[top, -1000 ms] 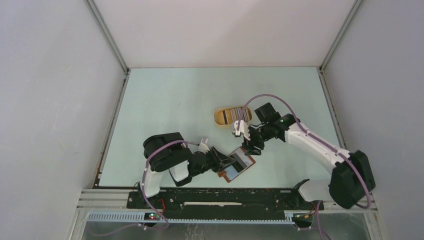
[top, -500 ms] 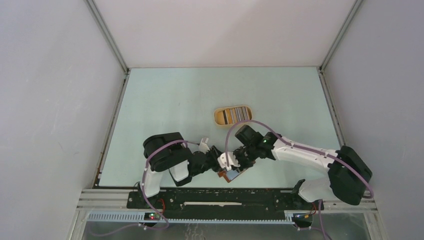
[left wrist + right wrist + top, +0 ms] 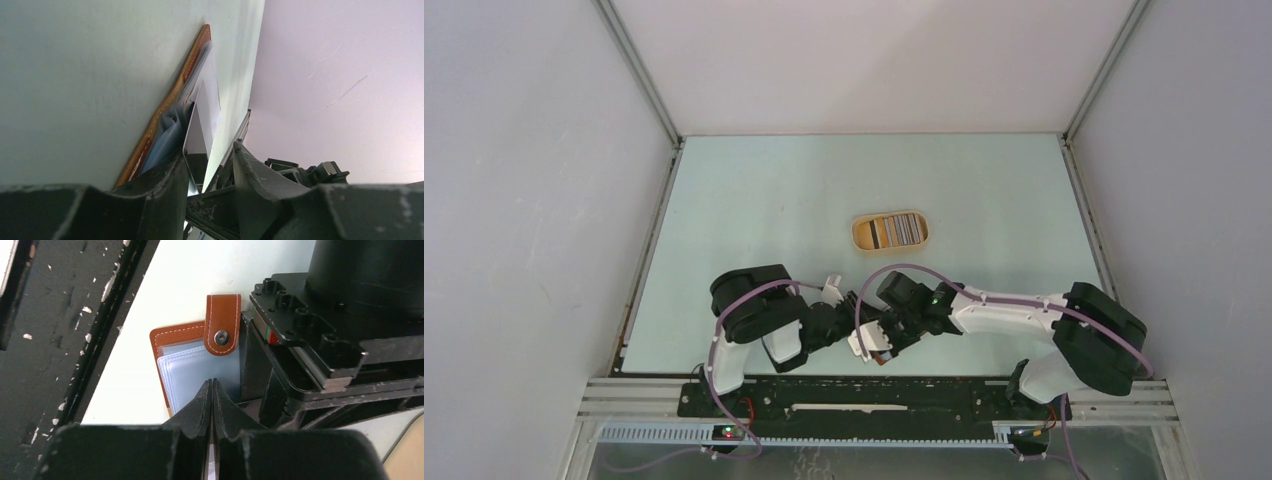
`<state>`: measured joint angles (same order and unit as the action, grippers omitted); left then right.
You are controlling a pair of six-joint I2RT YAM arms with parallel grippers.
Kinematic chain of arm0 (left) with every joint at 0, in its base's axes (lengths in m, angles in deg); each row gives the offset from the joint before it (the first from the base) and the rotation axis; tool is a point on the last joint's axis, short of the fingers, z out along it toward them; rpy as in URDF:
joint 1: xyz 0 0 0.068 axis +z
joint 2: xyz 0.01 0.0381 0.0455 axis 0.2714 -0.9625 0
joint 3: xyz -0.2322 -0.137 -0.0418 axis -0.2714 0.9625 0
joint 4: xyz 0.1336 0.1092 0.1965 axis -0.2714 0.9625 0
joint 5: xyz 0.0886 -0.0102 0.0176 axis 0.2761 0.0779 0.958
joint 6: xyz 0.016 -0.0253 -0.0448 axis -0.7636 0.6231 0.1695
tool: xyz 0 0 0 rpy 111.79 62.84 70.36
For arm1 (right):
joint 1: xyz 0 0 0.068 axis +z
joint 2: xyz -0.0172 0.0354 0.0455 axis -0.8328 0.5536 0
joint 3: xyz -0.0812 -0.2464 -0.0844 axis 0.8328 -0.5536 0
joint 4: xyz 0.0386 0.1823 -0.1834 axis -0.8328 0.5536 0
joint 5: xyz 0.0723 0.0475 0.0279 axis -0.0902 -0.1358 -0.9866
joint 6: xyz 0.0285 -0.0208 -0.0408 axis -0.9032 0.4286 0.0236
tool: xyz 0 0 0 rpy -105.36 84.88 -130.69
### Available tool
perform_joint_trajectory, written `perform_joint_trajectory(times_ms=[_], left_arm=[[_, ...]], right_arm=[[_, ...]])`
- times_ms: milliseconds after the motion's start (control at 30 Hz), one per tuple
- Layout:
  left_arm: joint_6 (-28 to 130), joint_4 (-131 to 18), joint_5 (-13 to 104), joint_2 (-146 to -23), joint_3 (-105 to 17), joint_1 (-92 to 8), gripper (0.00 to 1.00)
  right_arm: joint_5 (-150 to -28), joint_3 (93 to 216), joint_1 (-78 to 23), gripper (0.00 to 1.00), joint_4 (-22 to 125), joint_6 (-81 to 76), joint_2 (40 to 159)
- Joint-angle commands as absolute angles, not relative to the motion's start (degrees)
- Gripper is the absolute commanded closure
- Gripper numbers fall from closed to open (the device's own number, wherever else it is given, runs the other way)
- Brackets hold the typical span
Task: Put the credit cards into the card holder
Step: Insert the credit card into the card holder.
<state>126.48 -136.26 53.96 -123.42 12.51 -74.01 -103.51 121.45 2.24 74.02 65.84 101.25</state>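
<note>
The credit cards [image 3: 894,229] stand as a striped row in the tan tray [image 3: 860,232] at mid-table. The reddish-brown card holder [image 3: 175,337] lies open near the front edge, its strap tab [image 3: 222,325] pointing left and its bluish pockets [image 3: 190,375] showing. From above, both grippers hide nearly all of the card holder [image 3: 888,356]. My right gripper [image 3: 210,381] is shut, tips over a bluish pocket, and no card shows beyond them. My left gripper [image 3: 207,150] is open, straddling a thin glossy leaf of the card holder [image 3: 165,112] that rests against one finger.
The black base rail [image 3: 864,395] runs along the near edge, just beside the card holder. My left arm's wrist body [image 3: 325,340] crowds the right gripper's side. Grey enclosure walls [image 3: 544,200] ring the table.
My right gripper swung from just below the tray down to the card holder and shut on the way. The left gripper stayed put while its jaws spread wider.
</note>
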Motion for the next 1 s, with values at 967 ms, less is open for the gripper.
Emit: perform_joint_trajectory(times_ms=[967], left_arm=[[123.2, -134.38, 54.24, -123.94, 11.83, -73.4, 0.53]], right_arm=[[-96.31, 118.83, -7.55, 0.88, 75.59, 71.69, 96.04]])
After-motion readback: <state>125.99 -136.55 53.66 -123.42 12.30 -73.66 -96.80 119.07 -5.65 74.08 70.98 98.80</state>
